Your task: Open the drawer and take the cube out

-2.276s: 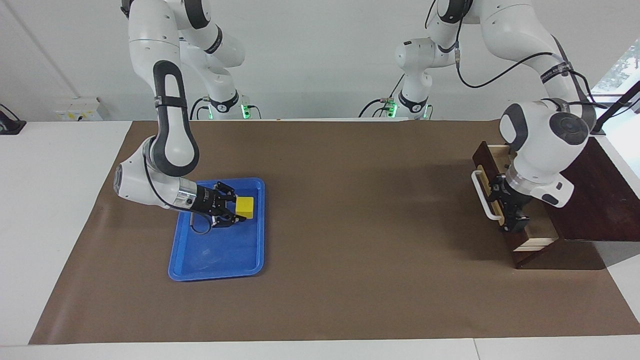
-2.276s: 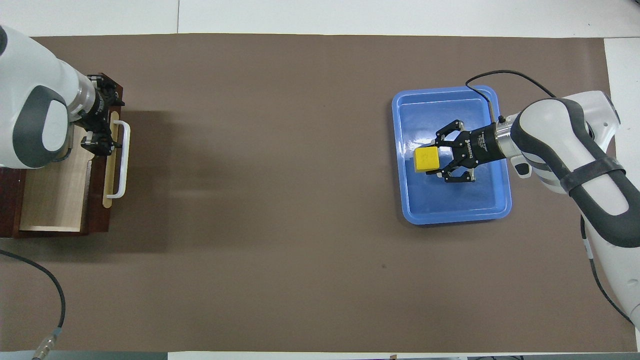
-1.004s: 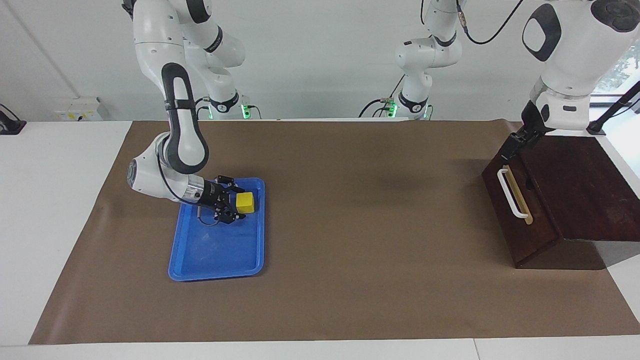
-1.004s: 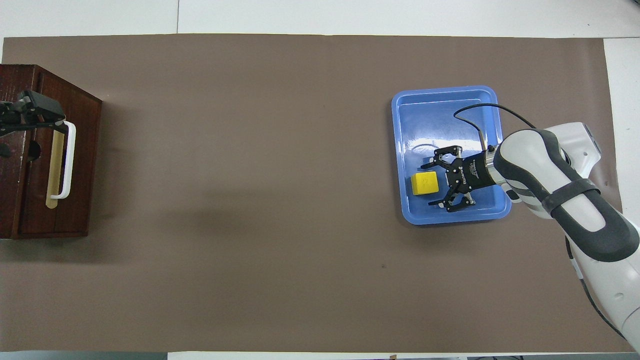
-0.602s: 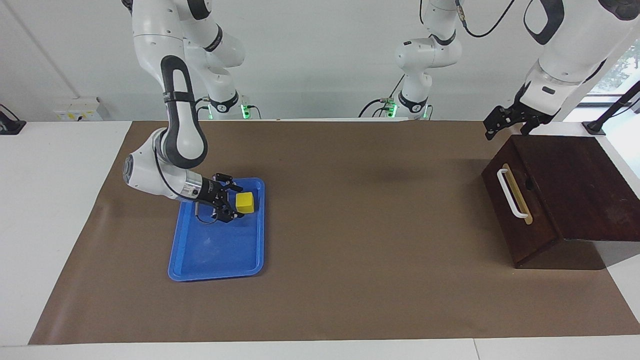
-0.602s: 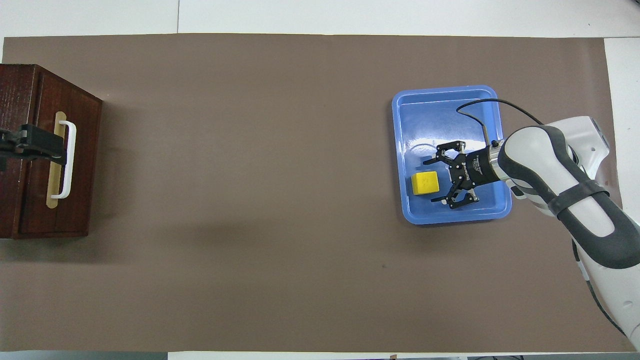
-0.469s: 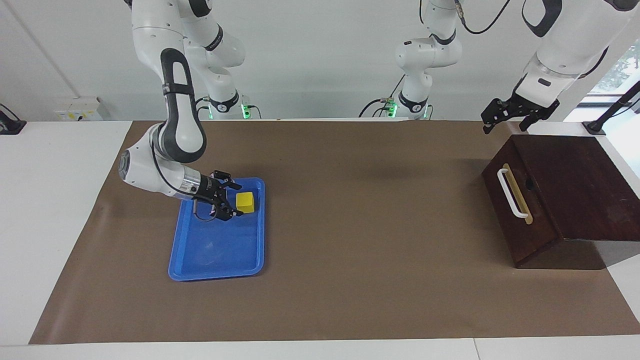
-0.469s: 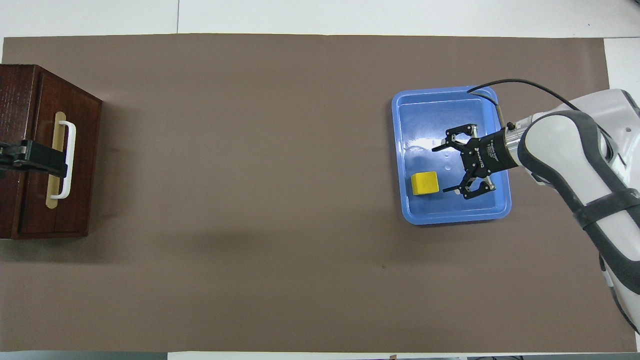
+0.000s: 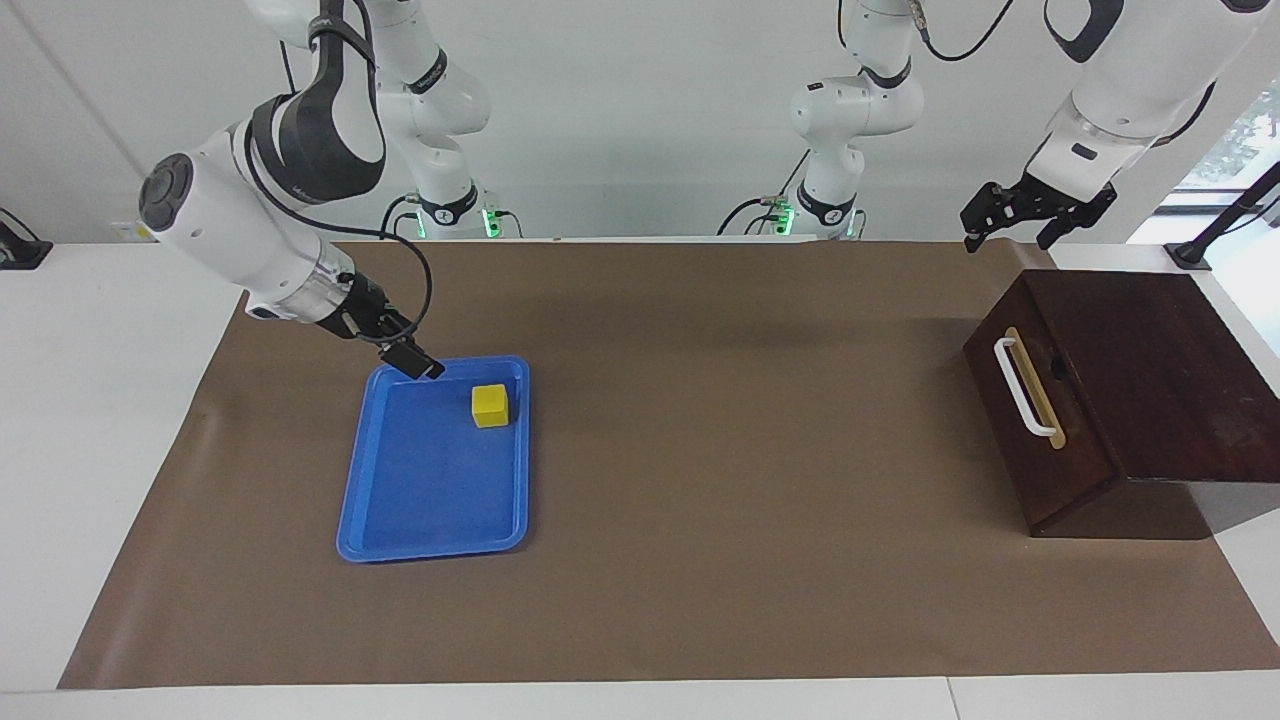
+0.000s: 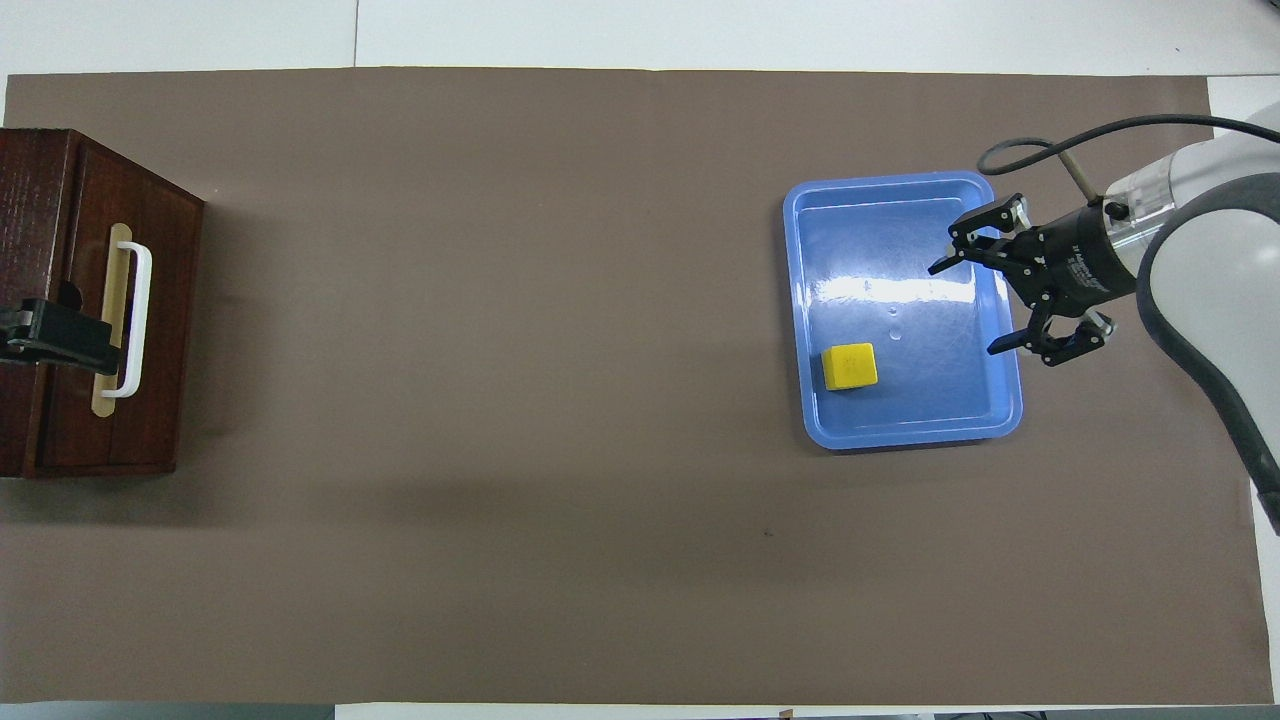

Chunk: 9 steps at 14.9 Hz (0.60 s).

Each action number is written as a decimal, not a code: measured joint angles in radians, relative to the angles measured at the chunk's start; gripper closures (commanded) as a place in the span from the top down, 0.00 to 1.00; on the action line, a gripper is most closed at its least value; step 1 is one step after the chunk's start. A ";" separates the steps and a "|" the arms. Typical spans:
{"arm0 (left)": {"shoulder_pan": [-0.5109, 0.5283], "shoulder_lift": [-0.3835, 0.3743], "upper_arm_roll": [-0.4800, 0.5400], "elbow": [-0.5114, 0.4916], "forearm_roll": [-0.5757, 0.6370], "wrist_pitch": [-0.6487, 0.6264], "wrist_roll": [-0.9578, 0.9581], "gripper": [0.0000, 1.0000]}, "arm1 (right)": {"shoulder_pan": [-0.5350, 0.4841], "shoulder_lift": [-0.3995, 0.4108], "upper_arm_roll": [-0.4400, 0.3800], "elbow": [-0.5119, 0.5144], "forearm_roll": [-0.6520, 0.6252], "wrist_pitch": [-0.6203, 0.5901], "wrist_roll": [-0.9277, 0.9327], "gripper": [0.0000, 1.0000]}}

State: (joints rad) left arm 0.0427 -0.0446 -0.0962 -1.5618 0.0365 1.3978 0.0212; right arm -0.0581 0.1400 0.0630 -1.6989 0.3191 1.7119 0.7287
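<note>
The cube [image 9: 490, 405] was seen lying in the blue tray [image 9: 432, 545]; the drawer [image 9: 1035, 400] was shut; both the right gripper [image 10: 985, 305] and left gripper [image 9: 1008, 220] were raised, fingers spread, empty; nothing further seemed required.

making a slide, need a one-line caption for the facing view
Yellow cube rests in the blue tray, the drawer shut, and both open grippers, right and left, raised clear.

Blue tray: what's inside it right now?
Only the yellow cube sits inside the blue tray, near its robot-side end. The right gripper hangs open over the tray's rim, covering part of it from overhead.
</note>
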 measured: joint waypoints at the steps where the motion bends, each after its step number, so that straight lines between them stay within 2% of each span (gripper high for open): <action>1: -0.001 -0.008 -0.003 -0.002 -0.001 0.000 0.001 1.00 | 0.000 -0.005 0.002 0.014 -0.044 -0.002 -0.110 1.00; 5: -0.005 -0.020 -0.007 -0.015 -0.001 0.002 0.000 1.00 | -0.001 -0.047 0.002 0.033 -0.173 -0.008 -0.471 1.00; 9: -0.006 -0.020 -0.005 -0.016 -0.001 0.004 0.000 1.00 | -0.004 -0.138 -0.001 0.043 -0.268 -0.111 -0.695 1.00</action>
State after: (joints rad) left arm 0.0367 -0.0642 -0.1012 -1.5778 0.0356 1.4013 0.0211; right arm -0.0621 0.0018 0.0616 -1.6559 0.0513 1.6010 0.0335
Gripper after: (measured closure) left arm 0.000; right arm 0.000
